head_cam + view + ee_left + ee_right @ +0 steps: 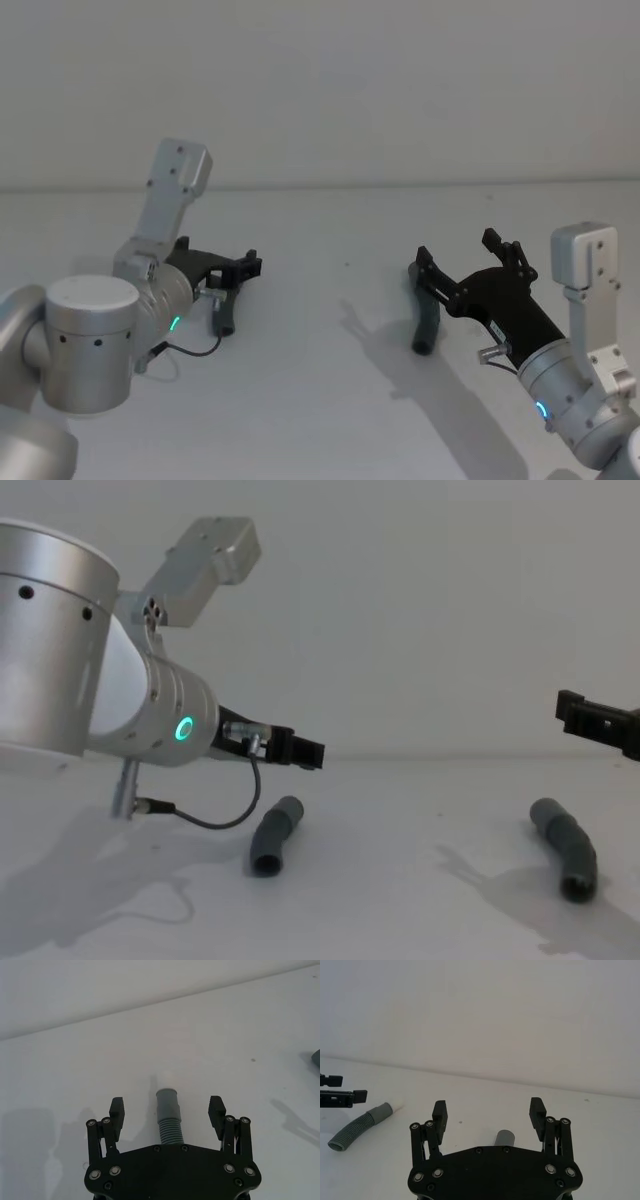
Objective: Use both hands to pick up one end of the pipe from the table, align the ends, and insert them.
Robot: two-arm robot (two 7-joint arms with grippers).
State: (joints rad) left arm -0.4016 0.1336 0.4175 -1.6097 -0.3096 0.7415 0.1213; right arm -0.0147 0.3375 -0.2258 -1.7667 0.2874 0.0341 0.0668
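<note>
Two dark grey pipe pieces lie on the white table. The left piece has a ribbed body and a smooth grey tip. My left gripper hovers open just above it, the piece lying between the spread fingers. Over the right piece, my right gripper also hangs open. That piece's grey round mouth shows between its fingers.
A thin black cable loops from the left arm down close to the table beside the left piece. The white wall rises behind the table. Bare table lies between the two pieces.
</note>
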